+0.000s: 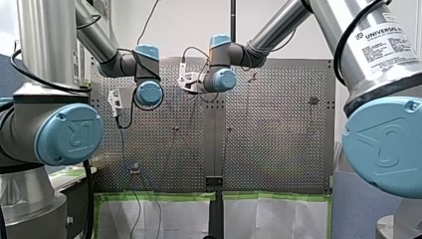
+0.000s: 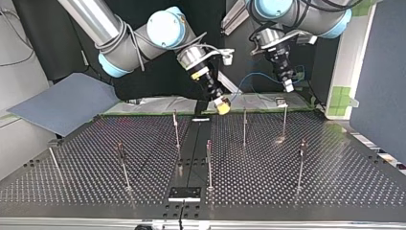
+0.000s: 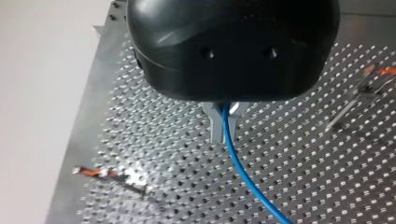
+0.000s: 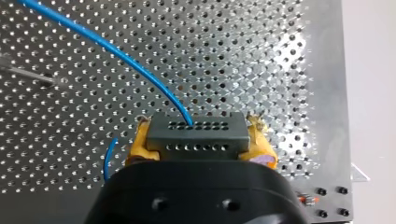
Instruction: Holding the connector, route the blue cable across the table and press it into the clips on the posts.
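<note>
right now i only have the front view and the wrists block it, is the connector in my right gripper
Observer: Yes. In the right wrist view the right gripper has its yellow pads clamped on the sides of the grey connector.
Operator: ok and the left one
Observer: In the left wrist view the left gripper is shut on the blue cable, which runs out between its metal fingers.
Operator: anything clipped yet
Observer: Not that I can see. In the top view the cable loops in the air between the grippers, beyond the posts, and I see it on none of them.
</note>
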{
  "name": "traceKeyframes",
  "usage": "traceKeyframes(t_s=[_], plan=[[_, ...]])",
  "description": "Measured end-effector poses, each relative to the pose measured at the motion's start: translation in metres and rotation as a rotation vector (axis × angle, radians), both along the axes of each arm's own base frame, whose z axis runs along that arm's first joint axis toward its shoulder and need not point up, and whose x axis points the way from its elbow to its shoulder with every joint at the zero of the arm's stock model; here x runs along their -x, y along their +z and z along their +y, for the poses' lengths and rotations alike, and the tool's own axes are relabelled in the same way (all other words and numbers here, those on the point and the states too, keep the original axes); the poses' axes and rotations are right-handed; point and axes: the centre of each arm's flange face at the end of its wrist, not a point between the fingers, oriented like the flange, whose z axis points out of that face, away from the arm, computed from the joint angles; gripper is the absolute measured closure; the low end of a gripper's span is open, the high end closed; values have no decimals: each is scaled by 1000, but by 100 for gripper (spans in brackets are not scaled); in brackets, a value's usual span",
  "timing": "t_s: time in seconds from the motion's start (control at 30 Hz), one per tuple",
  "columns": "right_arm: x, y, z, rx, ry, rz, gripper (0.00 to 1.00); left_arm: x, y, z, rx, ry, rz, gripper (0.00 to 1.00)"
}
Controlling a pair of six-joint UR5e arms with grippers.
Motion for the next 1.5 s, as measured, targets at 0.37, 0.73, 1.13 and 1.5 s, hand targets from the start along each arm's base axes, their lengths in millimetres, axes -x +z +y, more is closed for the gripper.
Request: traceKeyframes(t_s=[0.37, 0.73, 1.13, 1.5], plan=[[-11, 45, -9, 16, 1, -30, 100, -27, 44, 17, 19, 4, -79, 100], [-21, 90, -18, 51, 3, -93, 100, -54, 82, 29, 25, 31, -123, 100], [-42, 104, -29, 67, 3, -131, 100, -83, 113, 52, 19, 23, -162, 100], [-60, 101, -37, 68, -12, -140, 100, -110, 105, 84, 21, 17, -180, 100]])
